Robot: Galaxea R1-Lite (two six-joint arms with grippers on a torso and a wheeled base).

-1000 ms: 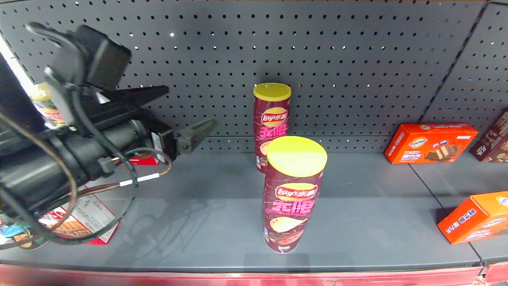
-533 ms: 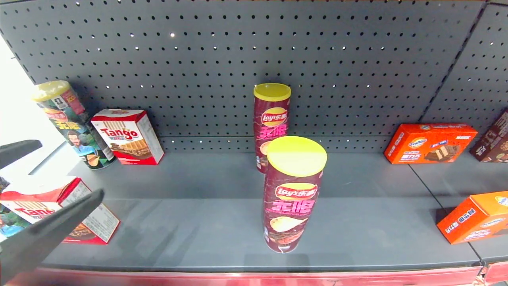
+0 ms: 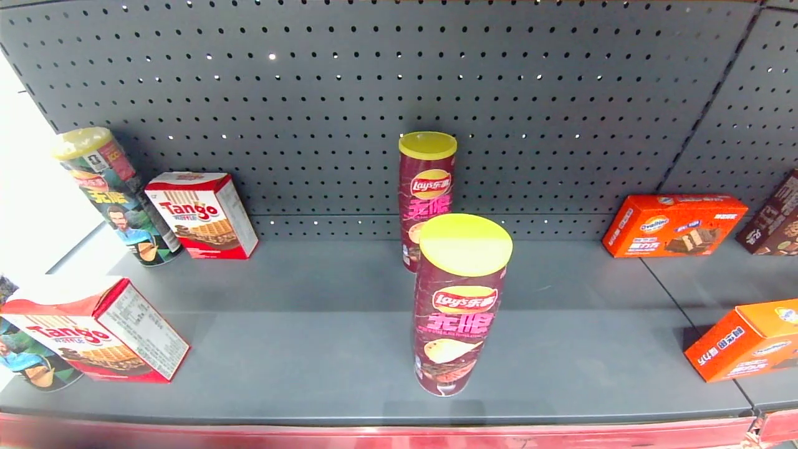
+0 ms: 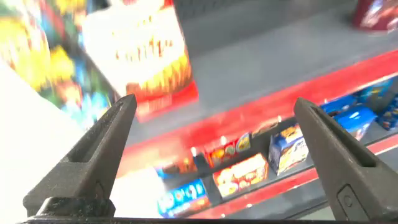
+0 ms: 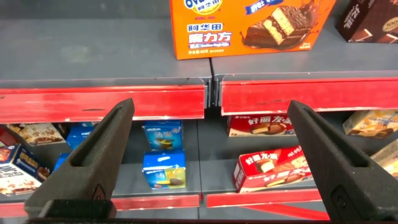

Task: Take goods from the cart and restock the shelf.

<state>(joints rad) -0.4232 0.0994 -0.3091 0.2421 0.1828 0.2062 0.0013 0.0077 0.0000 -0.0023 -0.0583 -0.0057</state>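
One chip can point(image 3: 427, 181) stands just behind the front chip can point(image 3: 458, 312); bare shelf point(image 3: 299, 349) beside it suggests restocking is unfinished. Left gripper point(image 4: 214, 104) and right gripper point(image 5: 209, 104) gape wide, empty.

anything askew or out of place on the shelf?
Nothing spilled or fallen. The front wafer box at the left and the front orange box at the right sit turned at an angle to the shelf edge. The front chip can and rear chip can stand upright.
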